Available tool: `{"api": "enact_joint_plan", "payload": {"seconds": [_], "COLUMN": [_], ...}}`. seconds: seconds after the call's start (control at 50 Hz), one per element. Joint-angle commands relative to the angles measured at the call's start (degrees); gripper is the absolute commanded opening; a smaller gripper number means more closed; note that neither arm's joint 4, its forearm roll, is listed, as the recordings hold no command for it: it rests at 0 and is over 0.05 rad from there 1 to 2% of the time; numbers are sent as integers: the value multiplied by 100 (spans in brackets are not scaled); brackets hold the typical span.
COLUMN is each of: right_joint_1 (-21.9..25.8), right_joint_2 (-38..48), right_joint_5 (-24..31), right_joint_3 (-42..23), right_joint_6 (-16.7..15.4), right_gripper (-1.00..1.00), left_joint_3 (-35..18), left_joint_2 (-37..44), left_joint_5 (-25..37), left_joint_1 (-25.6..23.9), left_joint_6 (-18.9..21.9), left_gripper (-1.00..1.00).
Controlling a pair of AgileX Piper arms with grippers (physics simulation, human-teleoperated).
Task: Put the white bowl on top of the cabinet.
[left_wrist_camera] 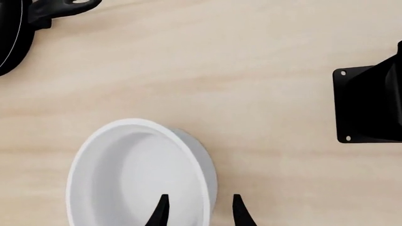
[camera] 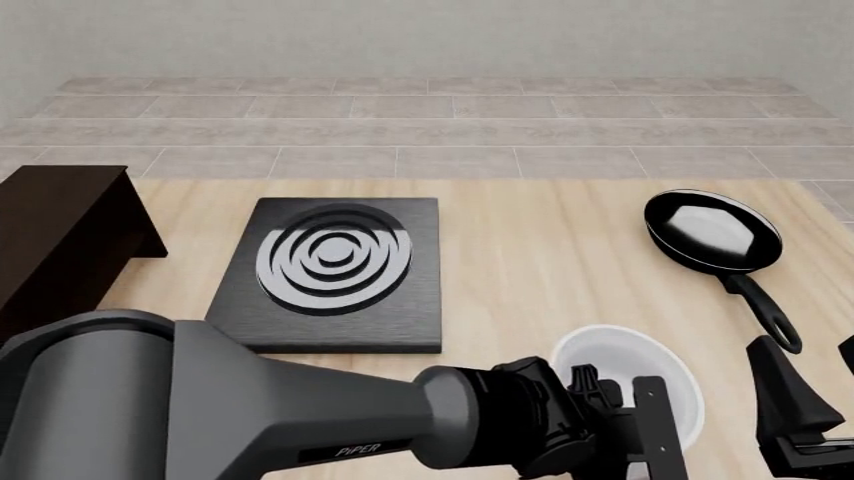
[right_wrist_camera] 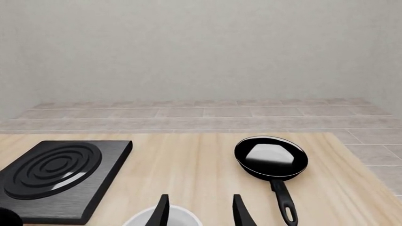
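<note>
Left wrist view: left gripper (left_wrist_camera: 198, 214) parted, straddling white bowl (left_wrist_camera: 141, 174) rim, not clamped. Bowl likely rigid, glossy, slippery; pinch thick wall. Right gripper (right_wrist_camera: 198, 212) parted, empty.

White bowl (camera: 627, 380) upright on table; cabinet (camera: 60, 240) far left

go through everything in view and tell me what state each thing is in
white bowl: upright on the table, empty, not lifted.
cabinet: top bare.
frying pan: upright on the table, empty.
stove slab: nothing on it.
left gripper: open, straddling the bowl's rim.
right gripper: open, holding nothing.
</note>
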Motion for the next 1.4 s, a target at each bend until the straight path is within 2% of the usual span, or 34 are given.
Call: {"api": "enact_joint_plan", "payload": {"seconds": [0.02, 0.04, 0.06, 0.38, 0.7, 0.86, 1.1, 1.26, 1.4], "right_joint_1": [-1, -1, -1, -5, 2, 6, 40, 32, 53], "right_joint_2": [0, 0, 0, 0, 4, 0, 3, 2, 2], "right_joint_5": [-25, -27, 1, 10, 67, 58, 89, 119, 108], "right_joint_3": [26, 28, 3, -4, -62, -34, -89, -123, -115], "right_joint_6": [11, 11, 12, 28, 48, 38, 37, 34, 42], "right_gripper": [100, 100, 100, 100, 100, 100, 100, 100, 100], "left_joint_3": [104, 107, 116, 39, -85, -114, 312, 260, 31], "left_joint_2": [247, 240, 226, -277, -1067, -1428, -2067, -2452, -2742], "left_joint_5": [131, 144, 150, 524, 1012, 1185, 1307, 1498, 1824], "left_joint_1": [-27, -41, -49, 116, 539, 897, 1589, 2042, 2639], "left_joint_6": [-8, -16, -11, 350, 638, 600, 745, 667, 838], "left_gripper": [100, 100, -100, -100, -100, -100, -100, -100, -100]}}
